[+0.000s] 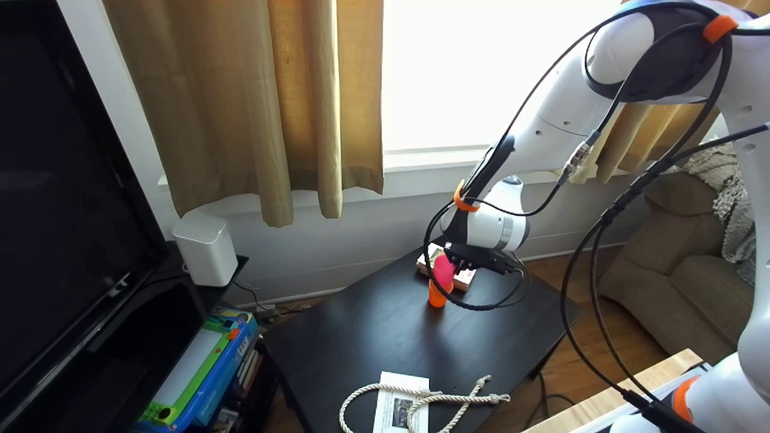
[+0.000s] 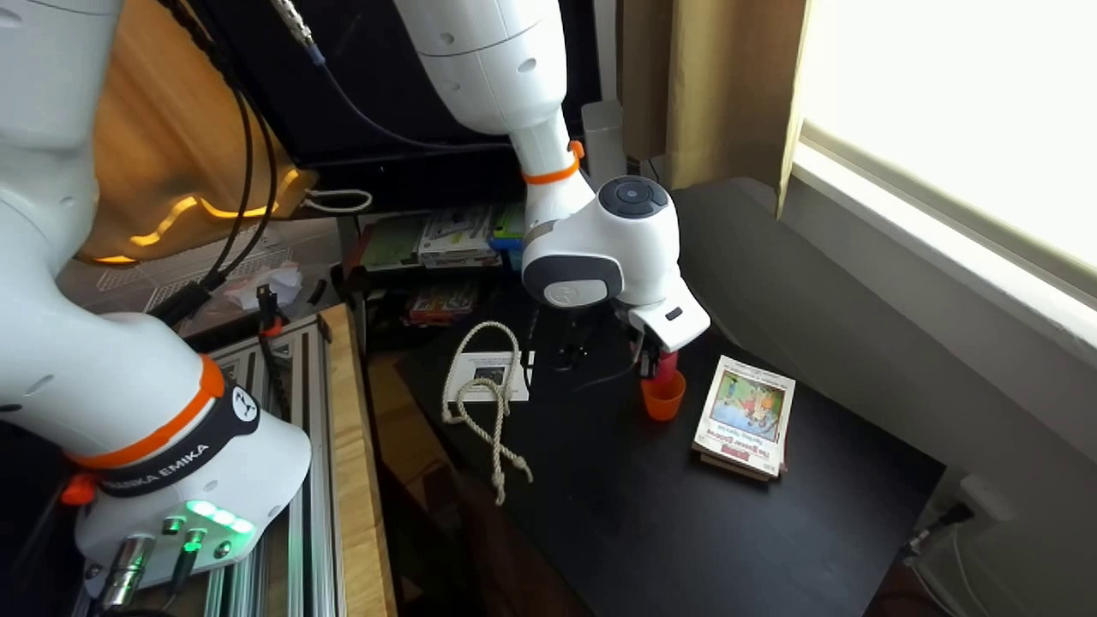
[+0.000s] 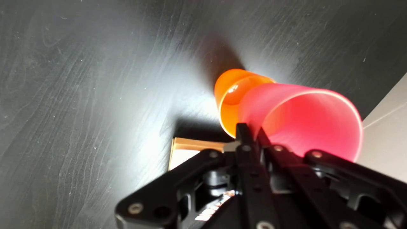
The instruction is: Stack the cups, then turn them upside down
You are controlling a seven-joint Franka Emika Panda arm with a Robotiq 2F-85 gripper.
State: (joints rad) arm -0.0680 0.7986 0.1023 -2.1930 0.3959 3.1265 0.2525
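Claw clamped on round-rimmed pink cup, glossy orange cup below, grained tabletop

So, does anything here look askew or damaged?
The pink cup looks askew: held by its wall in the claw, it tilts at the mouth of the upright orange cup, so the two do not line up. I see no spill or damage.
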